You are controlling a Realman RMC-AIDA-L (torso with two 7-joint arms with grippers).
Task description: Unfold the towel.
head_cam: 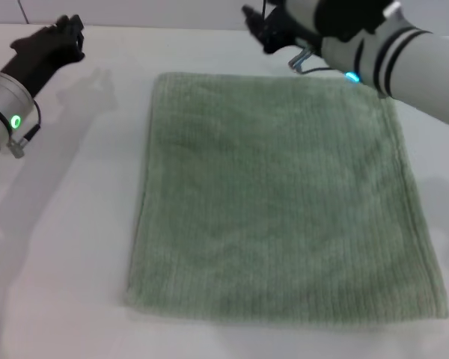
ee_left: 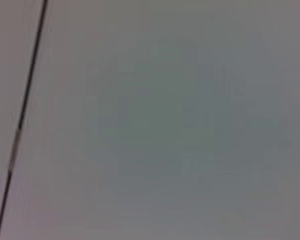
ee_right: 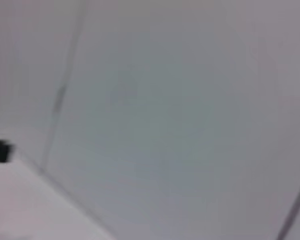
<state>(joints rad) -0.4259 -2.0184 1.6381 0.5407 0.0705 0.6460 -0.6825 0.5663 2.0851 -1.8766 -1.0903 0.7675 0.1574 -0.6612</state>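
Green towel (head_cam: 280,198) lies flat to the right of left gripper (head_cam: 60,37) and in front of right gripper (head_cam: 266,30); jaws' state unclear.

The towel (head_cam: 280,202) lies flat on the table (head_cam: 67,247), left hand (head_cam: 56,41) far-left, right hand (head_cam: 266,30) behind it.

Right claw (head_cam: 258,26) blurred; towel (head_cam: 284,202) corner cropped.

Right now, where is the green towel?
In the head view, the towel lies spread flat on the white table, to the right of the left gripper and in front of the right gripper, which sits past its far edge.
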